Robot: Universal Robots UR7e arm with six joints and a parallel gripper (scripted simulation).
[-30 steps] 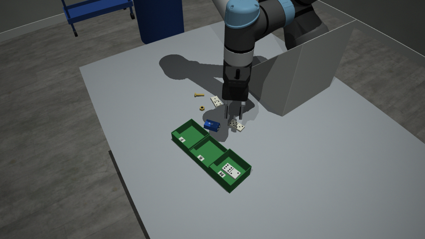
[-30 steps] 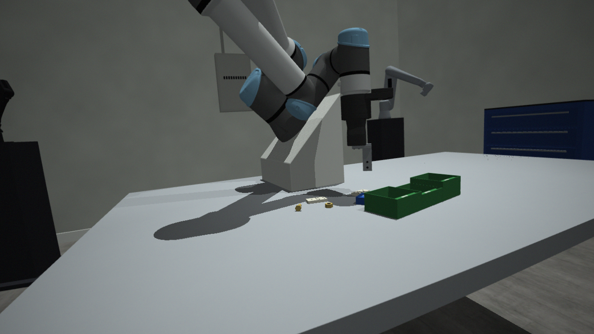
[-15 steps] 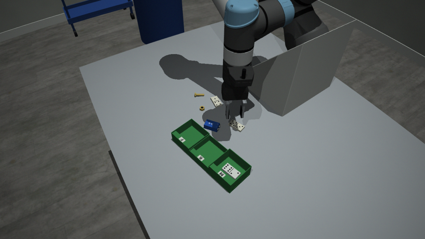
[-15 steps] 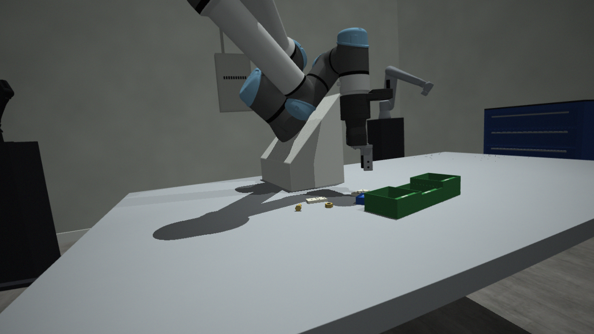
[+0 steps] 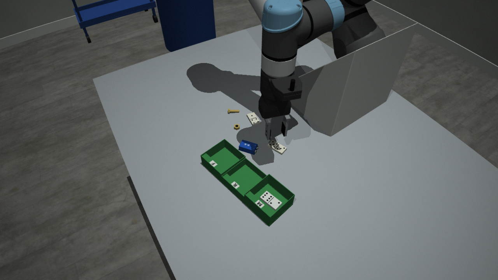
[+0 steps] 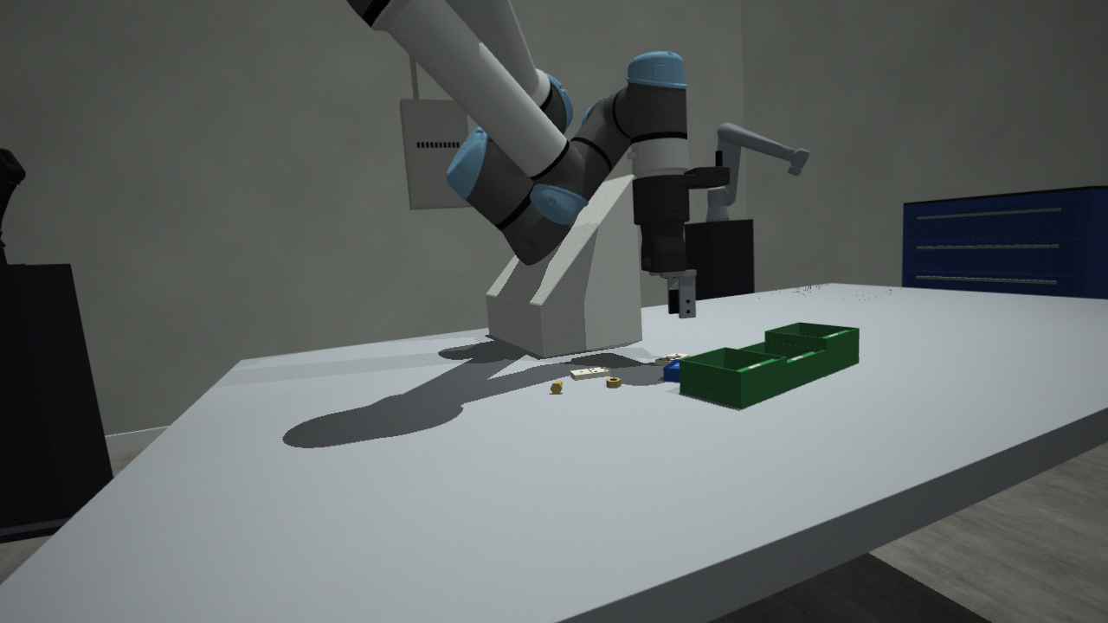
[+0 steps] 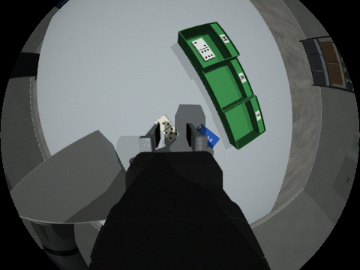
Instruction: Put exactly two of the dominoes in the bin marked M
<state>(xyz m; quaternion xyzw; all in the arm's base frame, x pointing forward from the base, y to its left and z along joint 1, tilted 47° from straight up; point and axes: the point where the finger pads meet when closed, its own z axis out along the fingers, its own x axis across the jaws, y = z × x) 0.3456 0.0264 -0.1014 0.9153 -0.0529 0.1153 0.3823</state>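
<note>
I'm seeing bin M [image 5: 282,212] [image 7: 190,50] already holding one domino [image 5: 270,200] [image 7: 203,49], so I'm judging this as the second pick. I'm hovering the empty tool [image 5: 276,135] [image 6: 681,313] [image 7: 173,130], fingers apart, above the bench domino [image 5: 277,146] [image 6: 672,358] [image 7: 167,127]; aligning, then lowering, is coming next.

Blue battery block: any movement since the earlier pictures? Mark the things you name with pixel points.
No. In the top view the blue block [image 5: 248,146] [image 6: 672,371] [image 7: 209,136] keeps its place just outside the corner of bin F [image 5: 222,160] [image 6: 709,385] [image 7: 244,129].
</note>
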